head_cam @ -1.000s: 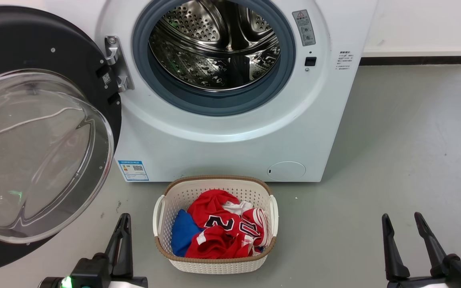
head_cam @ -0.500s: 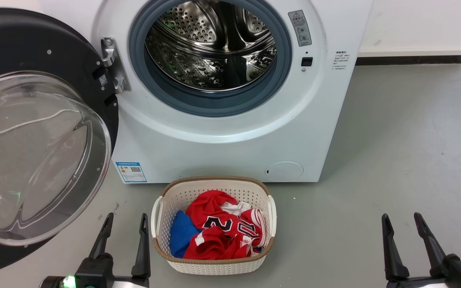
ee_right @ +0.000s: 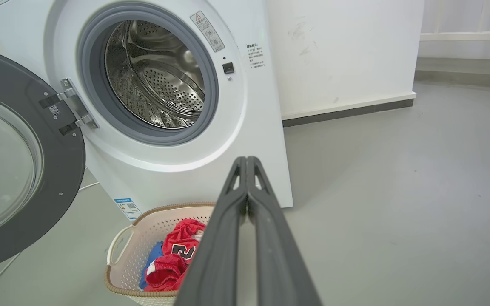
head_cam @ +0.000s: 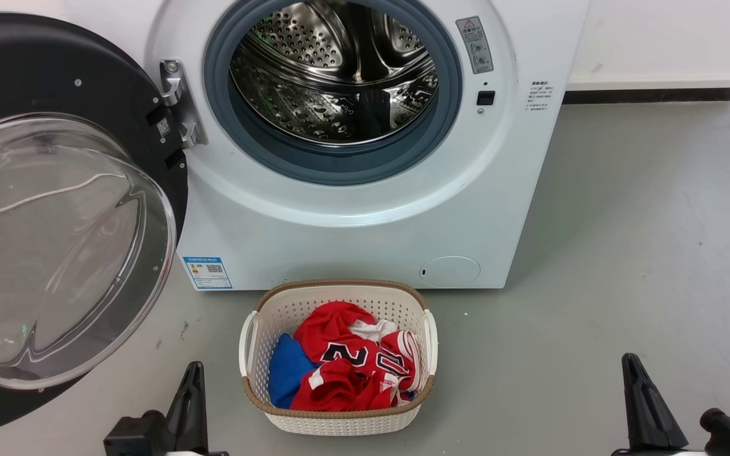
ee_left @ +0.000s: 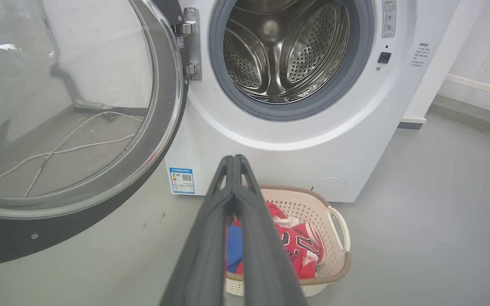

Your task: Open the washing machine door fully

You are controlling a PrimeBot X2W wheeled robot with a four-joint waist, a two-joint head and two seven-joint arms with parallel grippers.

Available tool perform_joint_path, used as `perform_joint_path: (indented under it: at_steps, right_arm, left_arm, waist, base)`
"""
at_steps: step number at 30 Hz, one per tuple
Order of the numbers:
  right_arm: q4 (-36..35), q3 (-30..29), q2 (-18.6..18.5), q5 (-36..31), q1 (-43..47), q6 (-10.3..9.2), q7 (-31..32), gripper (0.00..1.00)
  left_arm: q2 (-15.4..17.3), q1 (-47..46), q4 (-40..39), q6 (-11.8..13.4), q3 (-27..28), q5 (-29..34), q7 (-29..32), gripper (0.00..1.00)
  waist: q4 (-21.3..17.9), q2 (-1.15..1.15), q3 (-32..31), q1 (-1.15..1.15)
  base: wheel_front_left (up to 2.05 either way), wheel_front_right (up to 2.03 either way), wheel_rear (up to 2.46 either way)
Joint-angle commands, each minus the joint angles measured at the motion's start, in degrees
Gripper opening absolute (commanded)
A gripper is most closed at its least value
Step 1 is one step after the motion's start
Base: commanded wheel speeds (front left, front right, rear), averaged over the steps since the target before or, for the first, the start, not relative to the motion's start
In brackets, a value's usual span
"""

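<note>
Head view has the washing machine door (head_cam: pixel 67 215) swung far left of the washing machine (head_cam: pixel 352 234) on its hinge (head_cam: pixel 178 101), left gripper (ee_left: pixel 233 159) and right gripper (ee_right: pixel 246 160) both pinched closed on nothing, so we'd only nudge the black rim (head_cam: pixel 35 57), not the glass (head_cam: pixel 54 266), if travel remains.

We hold our left end effector (head_cam: pixel 194 373) low at the left, pinched closed and empty; our right end effector (head_cam: pixel 632 366) sits low at the right, likewise closed.

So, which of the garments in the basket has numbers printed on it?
The red jersey, lying in the middle of the basket; it carries black digits with white edges. The blue garment on its left is plain.
</note>
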Motion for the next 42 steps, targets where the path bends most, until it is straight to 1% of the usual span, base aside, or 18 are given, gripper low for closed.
perform_joint_path:
  at_steps: [1,18,19,42]
  right_arm:
    - [-0.54,0.03,-0.42,2.96,-1.20,0.00,0.49,0.00]
    - [1.97,0.17,-1.32,21.34,-4.73,0.00,3.97,0.00]
    - [2.35,0.14,-1.41,24.19,-5.23,0.00,4.56,0.00]
    - [4.89,-0.38,-1.85,42.90,-8.70,0.00,8.73,0.00]
  left_arm:
    - [0.02,-1.65,-0.53,-0.30,0.36,-2.85,0.48,0.00]
    - [0.02,-4.34,1.17,-1.75,1.68,-21.70,4.66,0.00]
    - [0.02,-4.78,1.48,-1.99,1.90,-24.66,5.34,0.00]
    - [0.01,-7.75,3.56,-3.54,3.49,-44.40,9.95,0.00]
  waist:
    - [0.02,0.00,0.02,0.00]
    - [0.16,0.00,0.19,0.00]
    - [0.19,0.00,0.22,0.00]
    - [0.39,0.00,0.45,0.00]
  base:
    - [0.00,0.00,0.00]
    - [0.00,0.00,0.00]
    - [0.00,0.00,0.00]
    - [0.00,0.00,0.00]
